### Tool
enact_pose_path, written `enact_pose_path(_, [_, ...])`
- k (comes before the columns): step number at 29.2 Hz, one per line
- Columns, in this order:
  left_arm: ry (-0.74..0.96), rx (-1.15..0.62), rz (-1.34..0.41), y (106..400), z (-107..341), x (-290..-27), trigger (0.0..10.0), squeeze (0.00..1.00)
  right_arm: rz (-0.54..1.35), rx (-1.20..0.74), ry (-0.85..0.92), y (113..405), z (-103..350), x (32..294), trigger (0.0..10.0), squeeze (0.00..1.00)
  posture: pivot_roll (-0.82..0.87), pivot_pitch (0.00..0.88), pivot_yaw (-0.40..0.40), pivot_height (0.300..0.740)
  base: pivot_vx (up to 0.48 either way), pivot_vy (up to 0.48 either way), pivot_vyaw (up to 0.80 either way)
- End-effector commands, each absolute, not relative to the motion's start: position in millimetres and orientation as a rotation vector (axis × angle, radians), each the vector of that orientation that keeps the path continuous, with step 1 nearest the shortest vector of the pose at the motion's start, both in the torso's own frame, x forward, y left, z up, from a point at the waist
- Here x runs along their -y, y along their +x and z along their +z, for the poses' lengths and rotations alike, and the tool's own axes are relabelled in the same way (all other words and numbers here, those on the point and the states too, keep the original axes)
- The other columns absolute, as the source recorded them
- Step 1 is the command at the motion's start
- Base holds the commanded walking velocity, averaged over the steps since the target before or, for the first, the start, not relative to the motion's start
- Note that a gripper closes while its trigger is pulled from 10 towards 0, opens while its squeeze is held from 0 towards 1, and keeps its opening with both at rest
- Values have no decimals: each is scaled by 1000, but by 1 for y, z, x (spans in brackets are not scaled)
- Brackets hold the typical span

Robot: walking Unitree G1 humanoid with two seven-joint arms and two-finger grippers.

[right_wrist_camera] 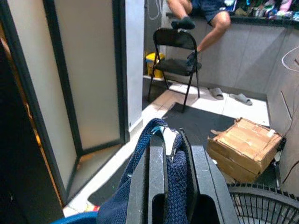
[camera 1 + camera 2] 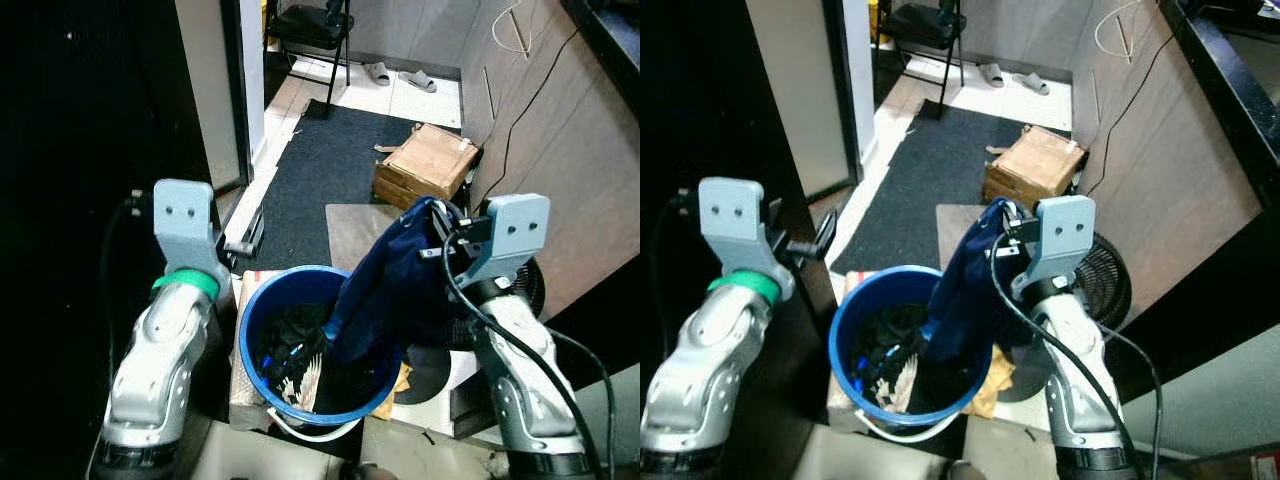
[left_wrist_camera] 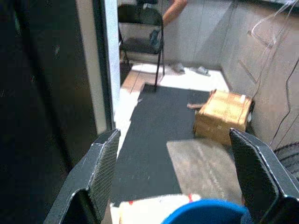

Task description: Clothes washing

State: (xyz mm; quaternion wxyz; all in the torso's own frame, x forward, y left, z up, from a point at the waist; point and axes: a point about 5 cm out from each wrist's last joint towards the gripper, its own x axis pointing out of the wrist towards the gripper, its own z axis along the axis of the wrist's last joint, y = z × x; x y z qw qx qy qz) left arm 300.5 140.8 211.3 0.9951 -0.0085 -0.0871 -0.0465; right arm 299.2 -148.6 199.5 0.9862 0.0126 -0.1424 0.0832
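Note:
A blue bucket [image 2: 262, 300] with dark clothes inside stands on the floor between my arms. A navy blue knitted garment [image 2: 385, 280] hangs from my right gripper [image 1: 171, 154], which is shut on its top edge above the bucket's right rim; the lower end of the cloth trails into the bucket. My left gripper [image 3: 180, 163] is raised to the left of the bucket, open, with nothing between its fingers [image 3: 105, 158]. The bucket's blue rim [image 3: 205, 212] peeks in below it in the left wrist view.
A cardboard box [image 2: 428, 165] sits on a dark mat [image 2: 320, 170] ahead. A floor fan [image 2: 1110, 280] lies by my right arm, next to a panelled wall. A folding chair [image 1: 180, 51], slippers and a seated person's legs [image 1: 196, 11] are farther off. A sliding door frame [image 2: 235, 90] stands left.

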Motion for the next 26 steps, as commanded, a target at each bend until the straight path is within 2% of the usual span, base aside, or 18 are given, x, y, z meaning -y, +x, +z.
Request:
enact_pose_path(1, [-24, 171, -85, 304, 210, -139, 10000, 0, 151, 309, 41, 303, 206, 149, 10000, 0, -33, 41, -52, 740, 0, 0, -800])
enact_pose_path(26, [-22, 234, -121, 310, 234, -137, 10000, 0, 44, 393, 112, 319, 236, 159, 10000, 0, -5, 34, -11, 740, 0, 0, -800])
